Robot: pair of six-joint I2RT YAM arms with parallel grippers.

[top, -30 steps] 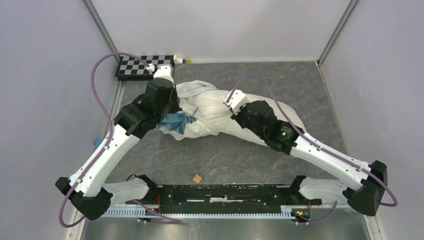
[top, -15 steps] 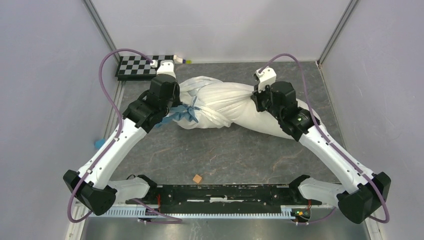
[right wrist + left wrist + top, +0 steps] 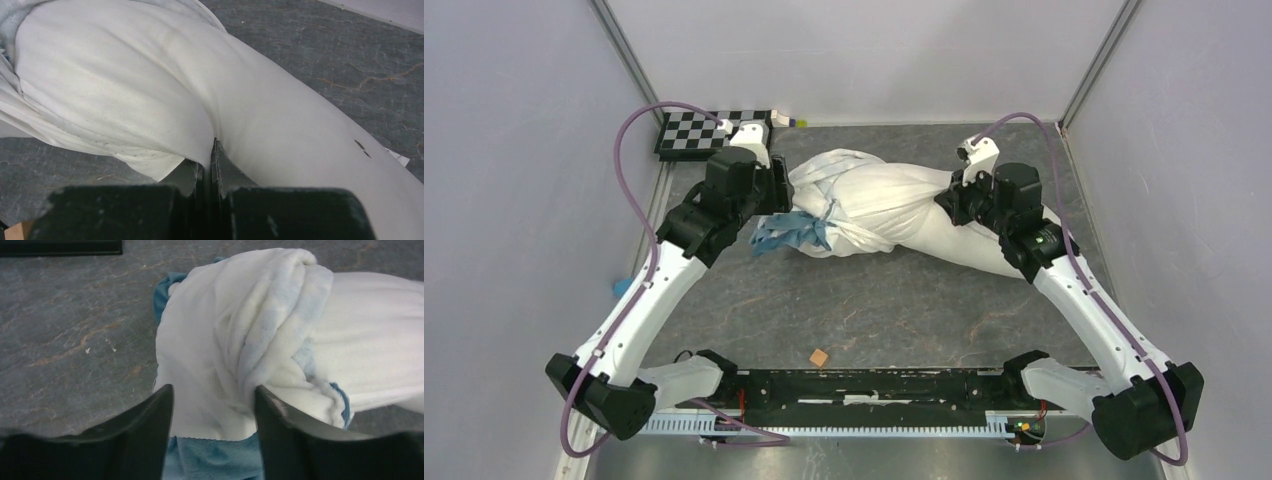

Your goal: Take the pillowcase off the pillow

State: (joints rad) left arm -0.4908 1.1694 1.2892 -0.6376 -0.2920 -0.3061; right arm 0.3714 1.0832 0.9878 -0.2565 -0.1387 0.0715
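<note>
The pillowcase is bunched in white folds over the left end of the pillow, with its blue underside spilling onto the table. The plain off-white pillow sticks out to the right. My left gripper is open at the pillowcase's left end. In the left wrist view its fingers stand on either side of the white folds, and blue cloth lies below. My right gripper is shut, pinching a crease of the pillow just beside the pillowcase's stitched hem.
A checkerboard plate lies at the back left corner, with a small yellow-green object beside it. A small brown block sits on the table near the arm bases. Grey walls close in on both sides and at the back.
My left gripper has opened and let go of the pillowcase. My right gripper, still shut, has pulled to the right and back, stretching the bundle out lengthwise.
</note>
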